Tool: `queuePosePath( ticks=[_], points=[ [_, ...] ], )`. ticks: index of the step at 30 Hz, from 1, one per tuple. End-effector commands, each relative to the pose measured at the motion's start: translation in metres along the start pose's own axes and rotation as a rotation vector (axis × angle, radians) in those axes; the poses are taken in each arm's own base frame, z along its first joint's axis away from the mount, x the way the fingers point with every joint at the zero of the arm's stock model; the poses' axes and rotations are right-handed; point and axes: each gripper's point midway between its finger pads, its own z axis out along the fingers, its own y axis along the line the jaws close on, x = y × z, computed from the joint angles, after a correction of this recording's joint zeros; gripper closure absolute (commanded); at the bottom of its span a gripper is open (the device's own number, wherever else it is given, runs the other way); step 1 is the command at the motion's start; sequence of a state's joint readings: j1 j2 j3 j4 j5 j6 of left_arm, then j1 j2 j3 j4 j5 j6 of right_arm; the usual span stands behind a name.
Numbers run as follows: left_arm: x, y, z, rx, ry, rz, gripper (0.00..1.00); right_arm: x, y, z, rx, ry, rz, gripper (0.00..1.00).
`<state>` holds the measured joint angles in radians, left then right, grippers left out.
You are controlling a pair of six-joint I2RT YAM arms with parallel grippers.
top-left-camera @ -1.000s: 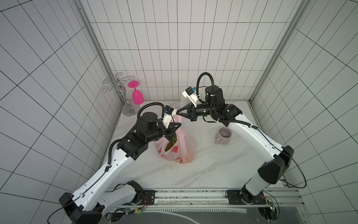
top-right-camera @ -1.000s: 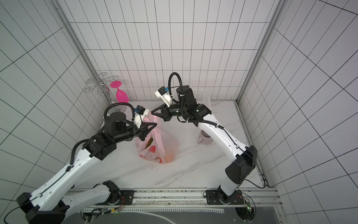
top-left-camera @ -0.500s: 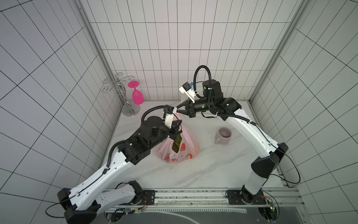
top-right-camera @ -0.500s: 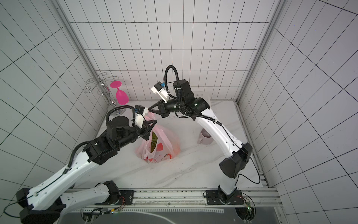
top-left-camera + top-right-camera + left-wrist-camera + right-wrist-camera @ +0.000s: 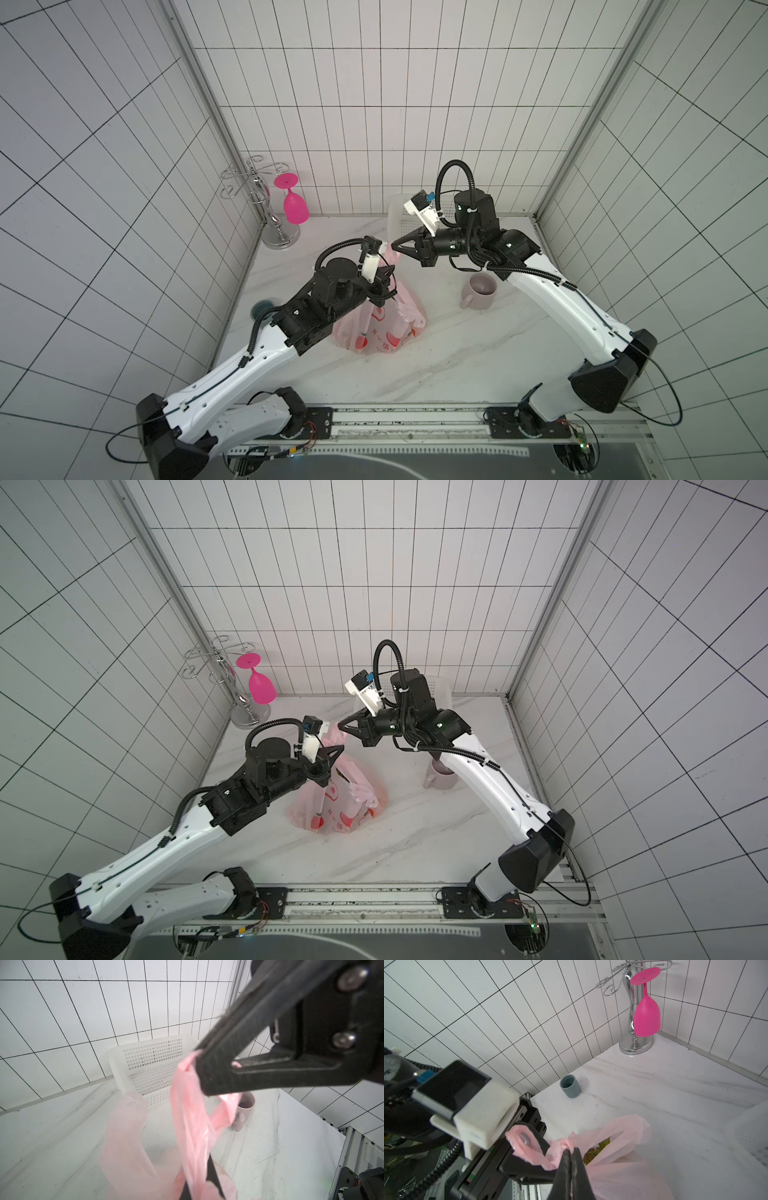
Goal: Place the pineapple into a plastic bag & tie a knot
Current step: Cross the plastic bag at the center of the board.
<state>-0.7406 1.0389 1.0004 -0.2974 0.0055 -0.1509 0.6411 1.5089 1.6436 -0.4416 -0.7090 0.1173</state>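
My left gripper (image 5: 390,276) and right gripper (image 5: 395,248) are pinched shut on the limp, likely slippery handles of the thin pale-pink plastic bag (image 5: 382,332); I'd grip the bunched strips.

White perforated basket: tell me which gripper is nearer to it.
Right. The right gripper hangs just in front of the basket. The left gripper is farther forward, above the plastic bag that both grip.

What can't be made out
Pineapple (image 5: 595,1154) mostly hidden in plastic bag (image 5: 623,1172); only green leaf tips show, rt wrist view. In both top views, mid-frame: left arm (image 5: 324,299) covers bag's frame-left side; upper centre, right arm (image 5: 465,245) hides most of basket (image 5: 395,212). Left wrist view: bag's near folds blurred, mug (image 5: 246,1111) part-hidden behind handle strip. Handles knotted or not: can't tell.
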Motion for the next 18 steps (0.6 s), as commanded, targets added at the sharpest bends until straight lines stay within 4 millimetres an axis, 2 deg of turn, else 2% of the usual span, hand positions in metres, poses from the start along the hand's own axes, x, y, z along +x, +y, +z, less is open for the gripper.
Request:
queuePosePath(
  ticks=[1, 9, 18],
  points=[
    [-0.017, -0.003, -0.003, 0.070, -0.068, -0.017, 0.92, 0.004, -0.003, -0.005, 0.019, -0.033, -0.004, 1.00],
    [0.000, -0.006, 0.012, 0.121, 0.001, -0.034, 0.91, 0.005, 0.006, -0.011, -0.009, -0.084, 0.026, 1.00],
    [0.027, -0.008, 0.021, 0.152, 0.056, -0.065, 0.82, 0.005, 0.005, -0.017, 0.018, -0.129, 0.042, 1.00]
  ],
)
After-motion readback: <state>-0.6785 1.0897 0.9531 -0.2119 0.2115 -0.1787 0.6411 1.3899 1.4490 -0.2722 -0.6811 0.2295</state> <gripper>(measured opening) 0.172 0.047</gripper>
